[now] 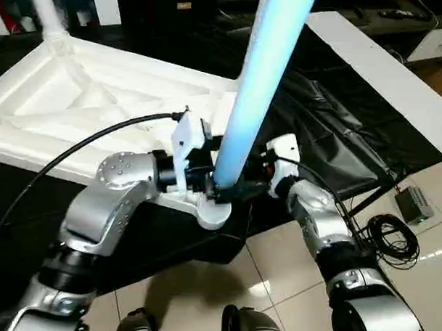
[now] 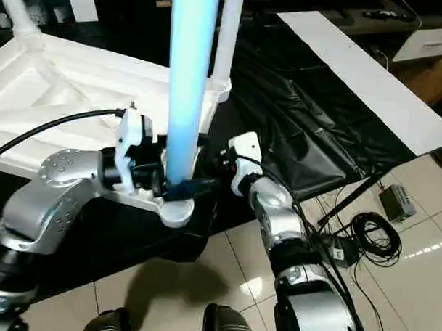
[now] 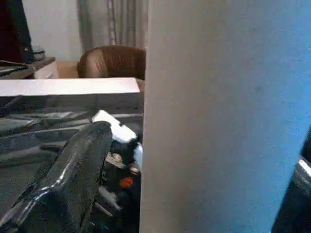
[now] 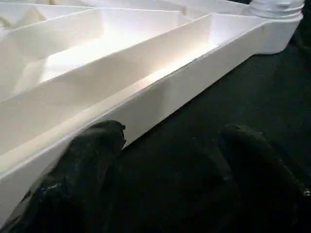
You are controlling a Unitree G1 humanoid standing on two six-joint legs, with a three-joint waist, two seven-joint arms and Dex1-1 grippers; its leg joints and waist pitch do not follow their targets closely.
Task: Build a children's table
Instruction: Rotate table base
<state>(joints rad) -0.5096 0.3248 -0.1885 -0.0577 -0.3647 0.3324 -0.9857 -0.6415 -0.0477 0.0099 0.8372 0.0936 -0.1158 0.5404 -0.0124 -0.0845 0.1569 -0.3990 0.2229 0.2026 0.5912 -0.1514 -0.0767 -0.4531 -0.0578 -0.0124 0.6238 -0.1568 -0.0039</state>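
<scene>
The white tabletop [image 1: 78,110] lies ribbed side up on a black-covered surface. A long white leg [image 1: 260,87] stands upright in its near corner socket [image 1: 212,212]. My left gripper [image 1: 219,181] is open around the foot of this leg. In the left wrist view the leg [image 3: 218,97] sits between the fingers [image 3: 77,174], with a gap on one side. Just right of the leg, my right gripper [image 1: 258,183] is open and holds nothing. Its wrist view looks along the tabletop's rim [image 4: 160,92]. Other legs stand at the far left corner [image 1: 48,14] and the far right corner [image 2: 227,35].
Crumpled black sheeting [image 1: 331,133] covers the surface right of the tabletop. A long white board [image 1: 398,84] runs along the far right. On the tiled floor at the right lie coiled cables [image 1: 389,240] and a small grey box [image 1: 414,203].
</scene>
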